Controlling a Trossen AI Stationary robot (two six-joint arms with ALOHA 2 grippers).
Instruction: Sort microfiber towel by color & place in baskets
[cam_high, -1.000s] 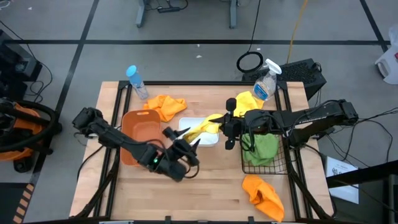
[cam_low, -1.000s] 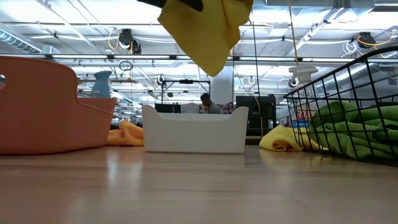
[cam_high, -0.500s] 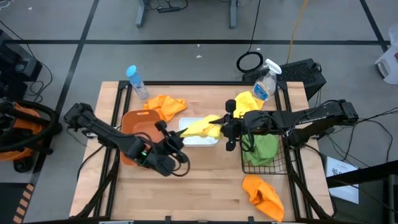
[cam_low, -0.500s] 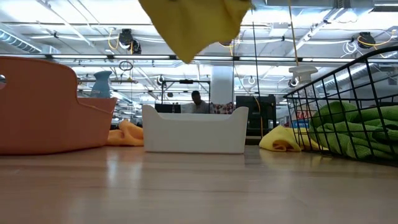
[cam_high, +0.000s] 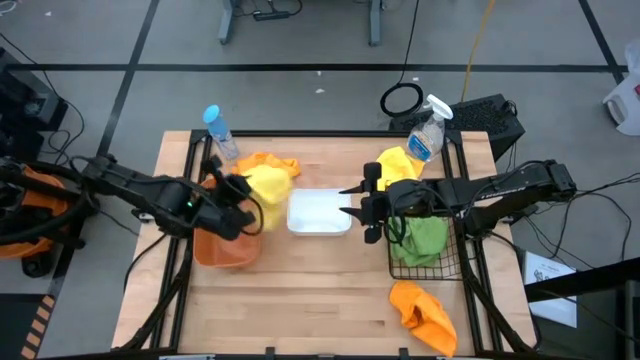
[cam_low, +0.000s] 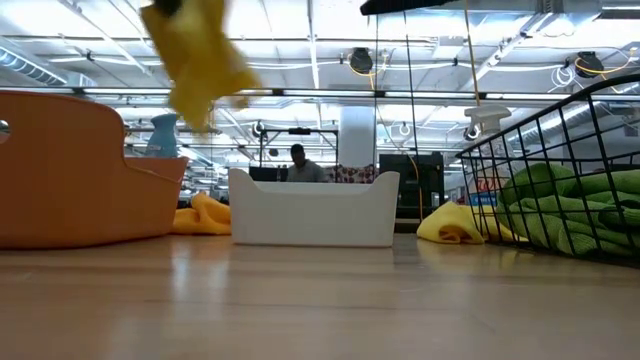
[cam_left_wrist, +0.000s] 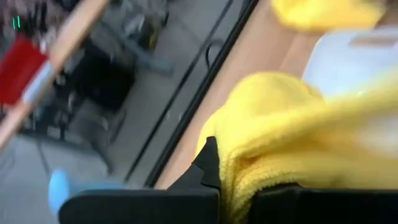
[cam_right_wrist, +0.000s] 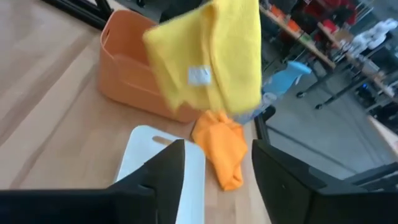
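The left hand (cam_high: 238, 190) is clenched on a yellow towel (cam_high: 264, 186) and carries it in the air above the orange tub (cam_high: 222, 240), at about nine o'clock on the surface (cam_high: 320, 300). The right hand (cam_high: 352, 200) hangs released at the centre, just beside the white tub's (cam_high: 318, 214) three o'clock rim, holding nothing.

To do this step well, the left arm should judge which container suits yellow before letting go. The orange tub looks the likely home, so the towel ought to be brought fully over it and lowered until the trailing corners clear the rim, then released.

The black wire basket (cam_high: 430, 260) at three o'clock holds green cloth (cam_high: 424, 238). The white tub appears empty. The inside of the orange tub is partly hidden by the arm, so its contents cannot be told. Loose on the surface lie a second yellow towel (cam_high: 398, 164) at one o'clock, an orange towel (cam_high: 262, 162) at eleven, largely hidden beneath the carried cloth, and another orange towel (cam_high: 424, 314) at five.
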